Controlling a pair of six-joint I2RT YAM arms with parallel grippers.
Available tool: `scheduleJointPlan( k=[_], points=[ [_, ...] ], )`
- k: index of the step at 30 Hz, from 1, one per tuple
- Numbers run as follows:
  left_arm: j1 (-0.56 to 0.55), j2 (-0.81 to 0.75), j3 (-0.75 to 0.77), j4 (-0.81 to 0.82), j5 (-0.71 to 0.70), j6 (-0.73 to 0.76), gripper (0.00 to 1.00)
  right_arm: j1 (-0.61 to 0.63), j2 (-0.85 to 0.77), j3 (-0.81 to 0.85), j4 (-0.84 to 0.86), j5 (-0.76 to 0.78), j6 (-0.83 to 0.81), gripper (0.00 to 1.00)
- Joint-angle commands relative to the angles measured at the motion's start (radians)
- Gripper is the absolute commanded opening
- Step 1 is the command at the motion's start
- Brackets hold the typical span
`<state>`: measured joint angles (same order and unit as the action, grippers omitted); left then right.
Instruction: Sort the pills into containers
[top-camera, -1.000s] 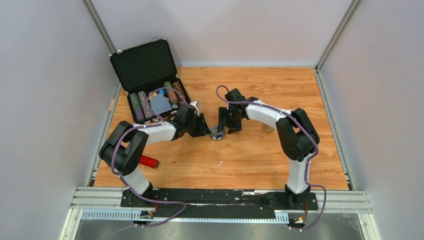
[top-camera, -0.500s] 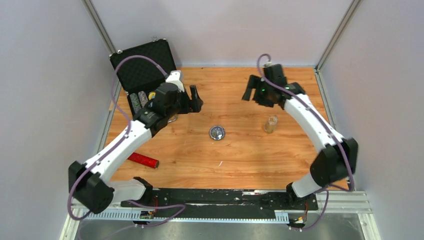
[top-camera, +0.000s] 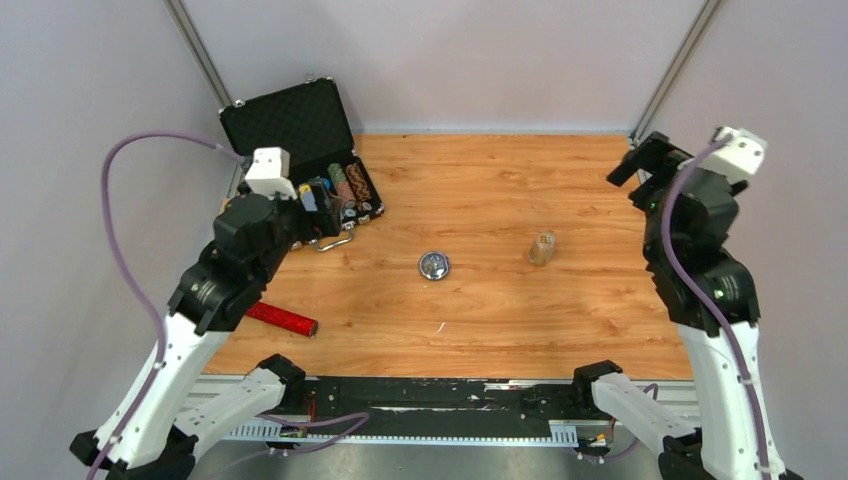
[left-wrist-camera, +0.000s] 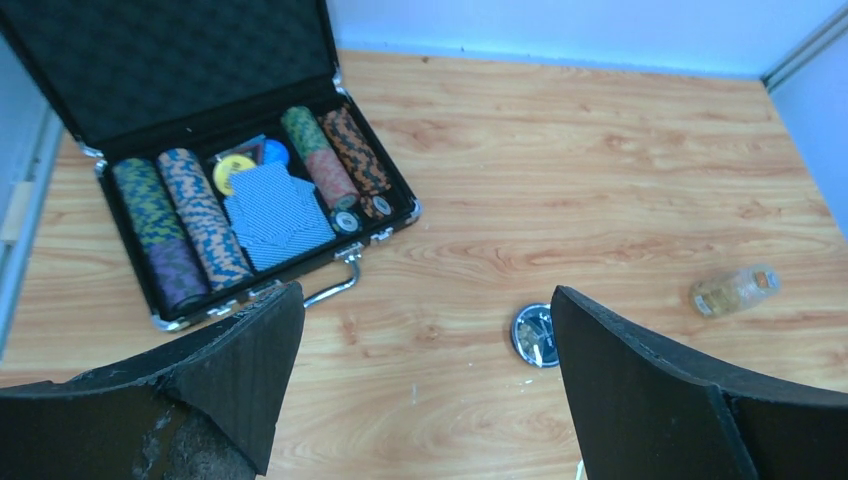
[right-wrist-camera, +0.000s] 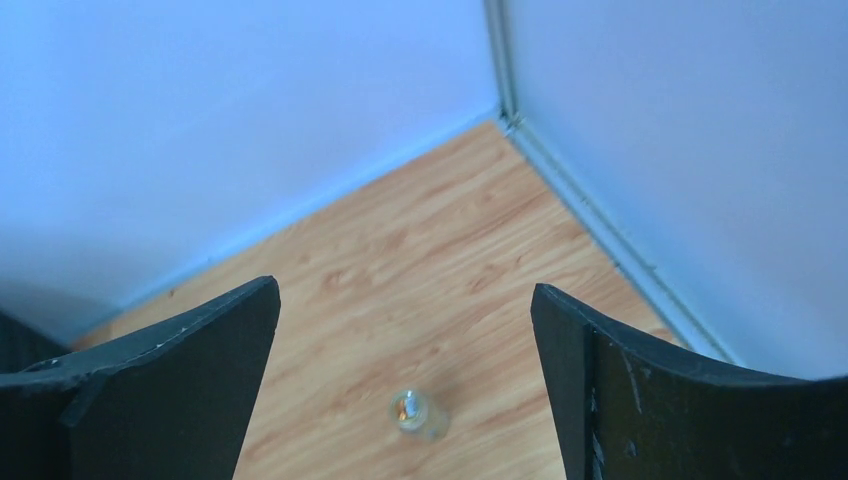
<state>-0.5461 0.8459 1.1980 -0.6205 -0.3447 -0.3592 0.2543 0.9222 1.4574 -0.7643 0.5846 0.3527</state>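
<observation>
The divided round dish (top-camera: 433, 265) lies on the wooden worktop (top-camera: 480, 320), unmoved from a second ago. What has changed is the arms. Both were then bent low against the dish, one on each side of it. Now the left arm (top-camera: 215, 280) has been drawn up and back to the left of the dish, and the right arm (top-camera: 700, 270) has been swung well away to the right of it. In both wrist views the jaws are seen spread wide with nothing between them, so nothing is held and the dish has been let go.

A small clear bottle (top-camera: 541, 248) with brownish contents stands near the dish, to its right. The open poker-chip case (top-camera: 300, 170) is set well apart, behind and to the left of the dish. A red tube (top-camera: 283, 319) lies in front of the dish and to its left.

Something pale may sit in one compartment in the left wrist view (left-wrist-camera: 535, 335), but it is too small to be called a pill.

The retreat is judged to mark the end of a step: either the sorting is considered complete, or a fresh approach to the bottle is being prepared.
</observation>
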Motion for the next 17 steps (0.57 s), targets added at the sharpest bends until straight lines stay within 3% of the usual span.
scheduleJointPlan(
  k=[1,7,17],
  points=[
    [0.004,-0.097,0.069,-0.075,-0.063,0.053,1.0,-0.002,-0.079,0.073,0.077,0.237,-0.114,1.0],
    [0.003,-0.183,0.103,-0.149,-0.066,0.047,1.0,-0.003,-0.167,0.143,0.063,0.156,-0.074,1.0],
    [0.003,-0.216,0.102,-0.178,-0.084,0.036,1.0,-0.002,-0.205,0.129,0.056,0.172,-0.051,1.0]
  ],
)
